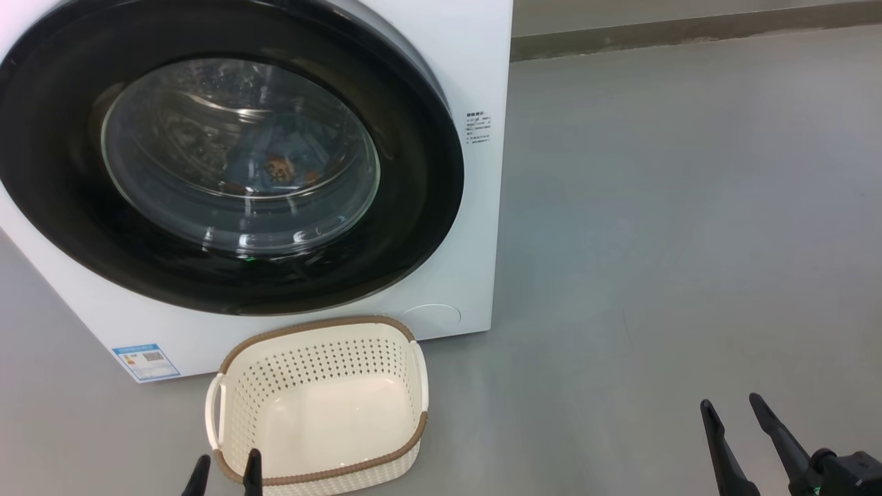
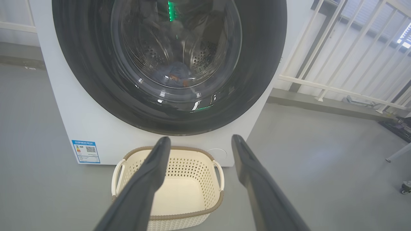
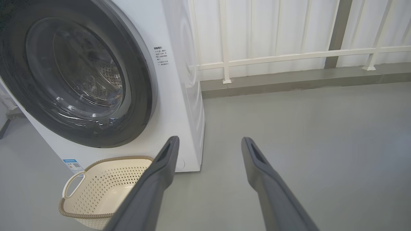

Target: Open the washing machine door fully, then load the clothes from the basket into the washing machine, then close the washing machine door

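The white washing machine (image 1: pixel 475 62) fills the upper left of the head view. Its round black-rimmed door (image 1: pixel 227 155) lies flat against the front, shut. Through the glass I see light blue clothes (image 1: pixel 275 162) with an orange-brown print inside the drum, also in the left wrist view (image 2: pixel 176 73). The cream basket (image 1: pixel 324 406) with a brown rim stands on the floor before the machine, with nothing in it. My left gripper (image 1: pixel 225 474) is open at the basket's near left corner. My right gripper (image 1: pixel 732 406) is open over bare floor, far right of the basket.
A blue label sticker (image 1: pixel 146 362) sits at the machine's lower left corner. Grey floor (image 1: pixel 675 227) stretches to the right of the machine. A white railing (image 3: pixel 289 57) runs along the wall behind it. A small caster wheel (image 2: pixel 406 187) stands at the far right.
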Robot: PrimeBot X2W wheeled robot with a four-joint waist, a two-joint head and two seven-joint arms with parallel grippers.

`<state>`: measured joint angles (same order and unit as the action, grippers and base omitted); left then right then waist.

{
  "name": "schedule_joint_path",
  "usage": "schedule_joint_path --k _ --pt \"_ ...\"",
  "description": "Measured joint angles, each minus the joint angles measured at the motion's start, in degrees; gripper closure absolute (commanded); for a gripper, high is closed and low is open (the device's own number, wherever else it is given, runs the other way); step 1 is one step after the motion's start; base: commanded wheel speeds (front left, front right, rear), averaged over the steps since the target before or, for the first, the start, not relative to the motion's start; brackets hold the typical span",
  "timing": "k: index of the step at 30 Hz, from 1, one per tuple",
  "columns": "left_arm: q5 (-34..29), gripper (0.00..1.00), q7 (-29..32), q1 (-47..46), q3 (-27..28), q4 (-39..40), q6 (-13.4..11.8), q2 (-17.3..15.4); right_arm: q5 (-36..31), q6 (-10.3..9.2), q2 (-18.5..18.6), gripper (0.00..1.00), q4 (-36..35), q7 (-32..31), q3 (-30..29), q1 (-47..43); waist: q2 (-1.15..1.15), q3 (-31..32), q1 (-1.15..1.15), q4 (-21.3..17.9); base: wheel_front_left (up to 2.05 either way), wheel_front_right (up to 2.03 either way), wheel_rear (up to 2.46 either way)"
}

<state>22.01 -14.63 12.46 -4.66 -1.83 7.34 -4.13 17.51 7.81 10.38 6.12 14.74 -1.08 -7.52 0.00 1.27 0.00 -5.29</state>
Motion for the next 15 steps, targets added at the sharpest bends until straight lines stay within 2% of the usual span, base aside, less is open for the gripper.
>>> schedule_joint_path --k 15 --pt "-0.02 0.00 0.00 0.36 1.24 0.23 0.00 -0.02 -0.23 0.00 -0.12 0.00 0.04 0.00 0.07 -0.73 0.00 0.04 0.00 0.84 0.00 0.00 0.00"
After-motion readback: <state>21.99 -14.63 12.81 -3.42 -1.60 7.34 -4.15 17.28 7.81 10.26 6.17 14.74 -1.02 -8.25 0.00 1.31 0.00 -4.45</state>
